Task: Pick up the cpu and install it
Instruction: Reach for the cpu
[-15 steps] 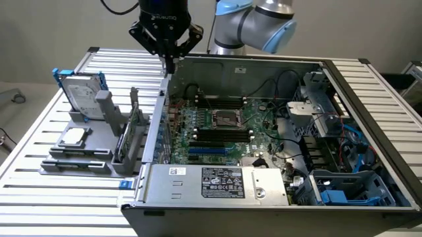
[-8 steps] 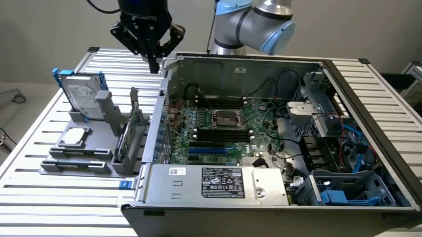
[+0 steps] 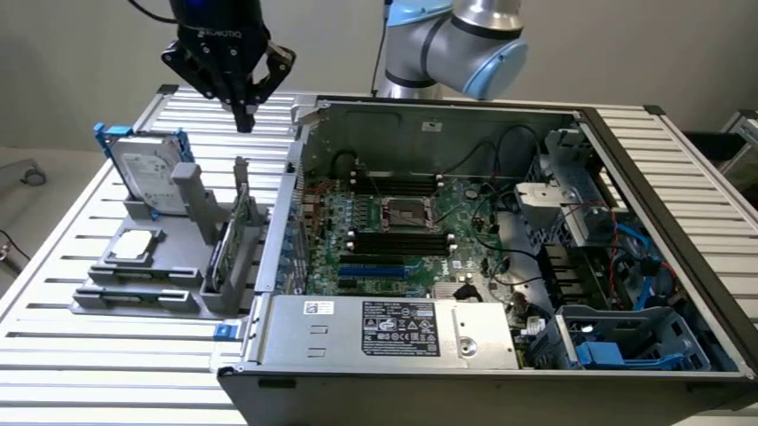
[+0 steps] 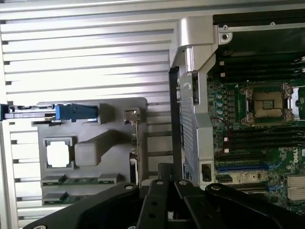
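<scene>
The cpu, a small flat square chip with a pale silvery top, lies in a recess of the grey holder at the exterior view's left. My gripper hangs shut and empty well above the table, over the gap between the holder and the case. The dark metal-framed socket sits in the middle of the motherboard inside the open computer case. In the wrist view the black fingers are pressed together.
A silver hard drive with a blue frame stands upright at the back of the holder. Memory sticks stand on edge in the holder. The case's drive cages and cables crowd the exterior view's right. The table is slatted metal.
</scene>
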Controlling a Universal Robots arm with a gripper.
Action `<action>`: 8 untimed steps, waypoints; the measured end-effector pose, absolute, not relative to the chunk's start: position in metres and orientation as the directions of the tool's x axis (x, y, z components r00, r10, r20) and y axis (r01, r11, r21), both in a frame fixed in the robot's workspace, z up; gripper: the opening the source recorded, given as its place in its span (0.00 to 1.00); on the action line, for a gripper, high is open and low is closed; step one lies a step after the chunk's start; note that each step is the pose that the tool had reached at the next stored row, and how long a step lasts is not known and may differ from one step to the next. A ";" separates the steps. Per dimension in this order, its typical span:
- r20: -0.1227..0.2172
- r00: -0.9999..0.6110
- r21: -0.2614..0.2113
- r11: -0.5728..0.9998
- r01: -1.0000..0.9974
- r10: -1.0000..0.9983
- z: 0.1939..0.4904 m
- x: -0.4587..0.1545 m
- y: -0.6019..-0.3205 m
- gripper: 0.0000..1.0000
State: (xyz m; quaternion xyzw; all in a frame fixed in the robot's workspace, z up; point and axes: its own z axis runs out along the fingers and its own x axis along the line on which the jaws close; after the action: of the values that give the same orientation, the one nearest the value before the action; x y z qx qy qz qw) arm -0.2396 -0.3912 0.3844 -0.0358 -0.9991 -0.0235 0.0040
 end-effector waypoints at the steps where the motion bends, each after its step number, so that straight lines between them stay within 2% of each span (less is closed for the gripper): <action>1: 0.011 -0.997 0.047 0.996 0.072 0.071 0.384 -0.244 -0.391 0.11; 8: 0.017 -0.997 0.046 0.996 0.072 0.071 0.380 -0.276 -0.387 0.11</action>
State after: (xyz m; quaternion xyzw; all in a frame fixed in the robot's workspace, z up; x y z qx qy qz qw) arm -0.2760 -0.3871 0.3804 -0.0358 -0.9991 -0.0234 0.0074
